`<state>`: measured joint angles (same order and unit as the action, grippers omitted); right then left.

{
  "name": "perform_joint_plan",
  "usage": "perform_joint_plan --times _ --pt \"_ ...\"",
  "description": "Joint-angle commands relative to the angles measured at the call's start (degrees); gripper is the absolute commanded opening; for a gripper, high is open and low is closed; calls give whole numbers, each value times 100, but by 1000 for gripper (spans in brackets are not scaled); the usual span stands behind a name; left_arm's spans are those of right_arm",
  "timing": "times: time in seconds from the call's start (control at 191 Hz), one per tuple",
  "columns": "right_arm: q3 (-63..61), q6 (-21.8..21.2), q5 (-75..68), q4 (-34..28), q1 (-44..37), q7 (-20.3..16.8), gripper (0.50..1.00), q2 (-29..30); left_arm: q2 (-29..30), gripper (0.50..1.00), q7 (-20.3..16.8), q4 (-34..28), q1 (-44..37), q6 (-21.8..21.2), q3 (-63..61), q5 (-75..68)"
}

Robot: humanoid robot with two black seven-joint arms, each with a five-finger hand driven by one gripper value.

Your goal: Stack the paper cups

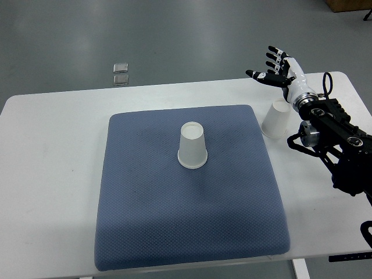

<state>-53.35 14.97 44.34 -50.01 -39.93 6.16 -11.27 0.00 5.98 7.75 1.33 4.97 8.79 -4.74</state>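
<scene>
A white paper cup stands upside down near the middle of the blue mat. A second white paper cup stands upside down on the table just off the mat's right edge. My right hand hovers above and behind that second cup, fingers spread, holding nothing. Its black arm comes in from the right edge, passing close beside the second cup. No left arm shows.
The white table carries the mat; its far edge runs just behind my right hand. Two small grey squares lie on the floor beyond the table. A brown box corner sits at the top right.
</scene>
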Motion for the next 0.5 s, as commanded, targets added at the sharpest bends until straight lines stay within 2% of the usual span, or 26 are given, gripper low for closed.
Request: perform_joint_plan --times 0.0,0.493 --pt "0 6 14 9 -6 0 926 2 0 1000 -9 -2 8 -5 0 8" --pt "-9 -46 5 26 -24 0 926 2 0 1000 -18 -11 -1 -31 0 26"
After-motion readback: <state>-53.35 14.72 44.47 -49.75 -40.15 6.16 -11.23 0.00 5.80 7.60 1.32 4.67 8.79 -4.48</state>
